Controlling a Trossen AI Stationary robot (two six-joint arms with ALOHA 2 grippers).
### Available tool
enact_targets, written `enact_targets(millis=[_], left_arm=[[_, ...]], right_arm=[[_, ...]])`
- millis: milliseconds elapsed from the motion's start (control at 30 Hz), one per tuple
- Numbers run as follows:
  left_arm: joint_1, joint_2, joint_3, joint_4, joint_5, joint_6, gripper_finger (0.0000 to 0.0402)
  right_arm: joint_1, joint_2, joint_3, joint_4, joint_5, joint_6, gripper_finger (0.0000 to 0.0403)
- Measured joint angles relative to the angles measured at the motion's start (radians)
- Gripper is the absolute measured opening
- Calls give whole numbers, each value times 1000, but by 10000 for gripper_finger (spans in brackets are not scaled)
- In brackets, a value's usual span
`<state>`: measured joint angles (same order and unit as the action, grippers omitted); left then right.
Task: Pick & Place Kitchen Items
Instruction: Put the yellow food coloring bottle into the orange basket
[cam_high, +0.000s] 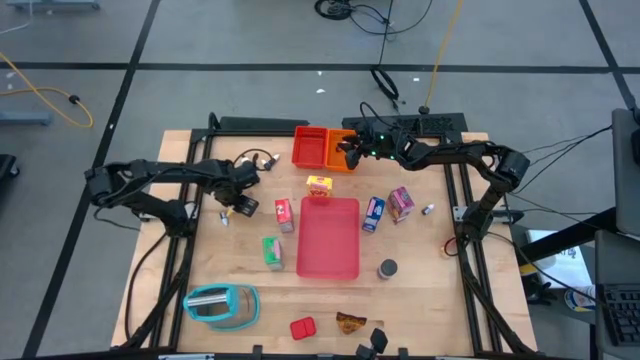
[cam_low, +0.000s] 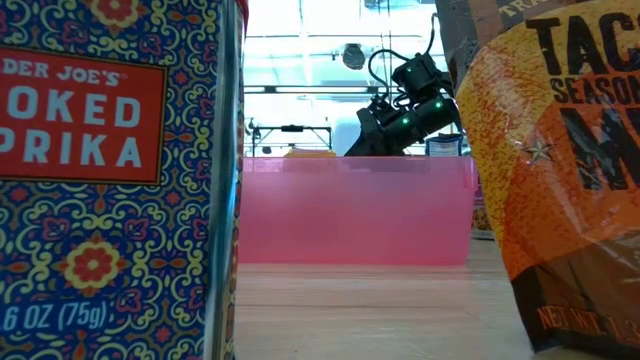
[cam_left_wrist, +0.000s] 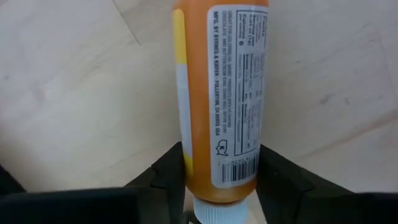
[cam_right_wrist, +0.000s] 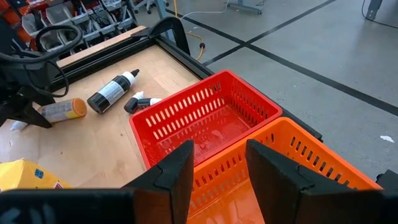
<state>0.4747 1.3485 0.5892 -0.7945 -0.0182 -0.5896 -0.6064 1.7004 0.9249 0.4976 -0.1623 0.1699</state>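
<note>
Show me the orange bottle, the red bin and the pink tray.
orange bottle (cam_left_wrist: 217, 93): left wrist view, on its white label.
red bin (cam_right_wrist: 205, 109): right wrist view, on its slotted side wall.
pink tray (cam_high: 328, 265): high view, on its bare floor near the front edge.

Colours on your table: mostly reds, with orange and pink

You have an orange bottle (cam_left_wrist: 217, 93) with a white label and cap, a red bin (cam_right_wrist: 205, 118) beside an orange bin (cam_right_wrist: 292, 168), a translucent pink tray (cam_low: 355, 210), and a paprika tin (cam_low: 110, 170) patterned blue, red and yellow.
</note>
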Motion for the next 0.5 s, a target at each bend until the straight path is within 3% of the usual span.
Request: enact_targets(millis=[233,500], left_arm=[[-1,-14,10,-58,14,43,130],[-54,-15,185,-302,-53,49,130]], right_arm=[[0,0,0,0,0,0,139],[0,0,0,0,2,-1,139]])
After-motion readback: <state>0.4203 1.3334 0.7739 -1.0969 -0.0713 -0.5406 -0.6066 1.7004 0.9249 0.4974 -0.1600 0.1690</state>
